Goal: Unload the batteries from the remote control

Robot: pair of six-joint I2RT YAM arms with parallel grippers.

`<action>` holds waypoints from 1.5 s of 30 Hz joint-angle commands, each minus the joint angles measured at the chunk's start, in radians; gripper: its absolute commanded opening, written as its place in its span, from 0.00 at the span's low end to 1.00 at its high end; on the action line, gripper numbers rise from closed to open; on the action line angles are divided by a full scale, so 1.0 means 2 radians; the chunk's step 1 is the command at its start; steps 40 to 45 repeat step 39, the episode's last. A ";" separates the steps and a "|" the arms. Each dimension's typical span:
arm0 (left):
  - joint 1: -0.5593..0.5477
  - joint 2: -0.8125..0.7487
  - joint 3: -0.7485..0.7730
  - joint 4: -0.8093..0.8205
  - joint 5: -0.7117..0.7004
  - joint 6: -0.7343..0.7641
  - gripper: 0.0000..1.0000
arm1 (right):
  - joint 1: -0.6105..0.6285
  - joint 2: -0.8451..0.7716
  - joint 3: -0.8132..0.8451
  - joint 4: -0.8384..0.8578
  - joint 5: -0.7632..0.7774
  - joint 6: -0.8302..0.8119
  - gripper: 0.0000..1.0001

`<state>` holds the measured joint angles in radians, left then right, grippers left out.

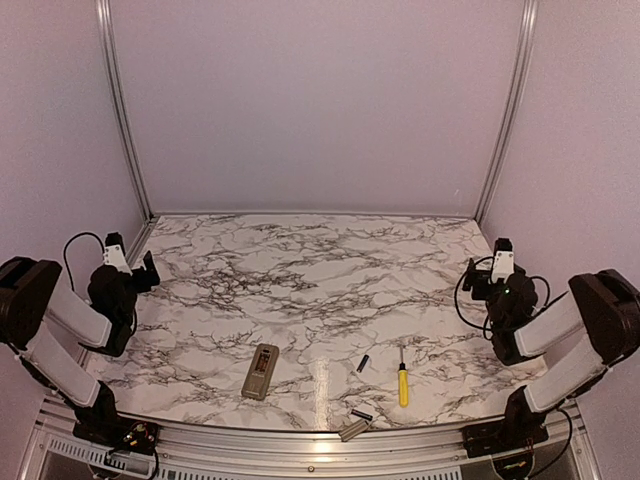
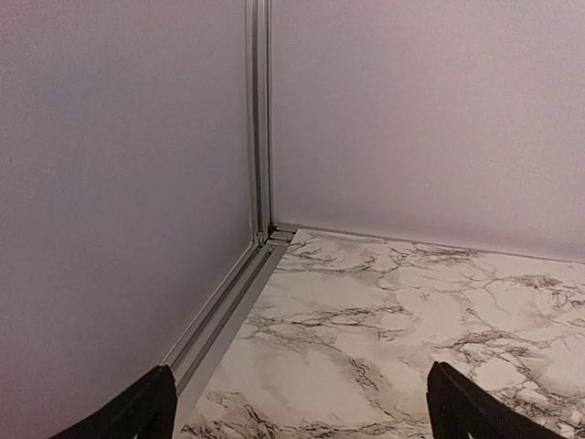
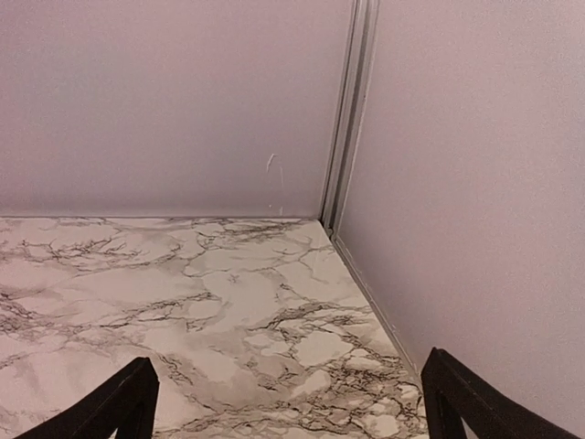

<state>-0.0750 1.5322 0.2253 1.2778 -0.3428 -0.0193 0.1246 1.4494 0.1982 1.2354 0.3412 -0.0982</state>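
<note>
Remote control lies well left of the screwdriver.

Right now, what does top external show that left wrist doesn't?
Only top: remote, two batteries lying loose, cover, screwdriver, right arm. Only left wrist: left gripper up close, open, nothing between the fingers. Both: marble table, wall, back-left corner post.

Remote control lies back up, both batteries loose nearby
</note>
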 commanded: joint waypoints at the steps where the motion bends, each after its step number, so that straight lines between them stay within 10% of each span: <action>1: 0.008 0.000 0.009 -0.006 0.024 -0.004 0.99 | -0.022 0.085 -0.014 0.147 -0.051 -0.004 0.99; 45: 0.014 -0.001 0.012 -0.012 0.059 0.003 0.99 | -0.024 0.080 0.015 0.083 -0.026 0.005 0.99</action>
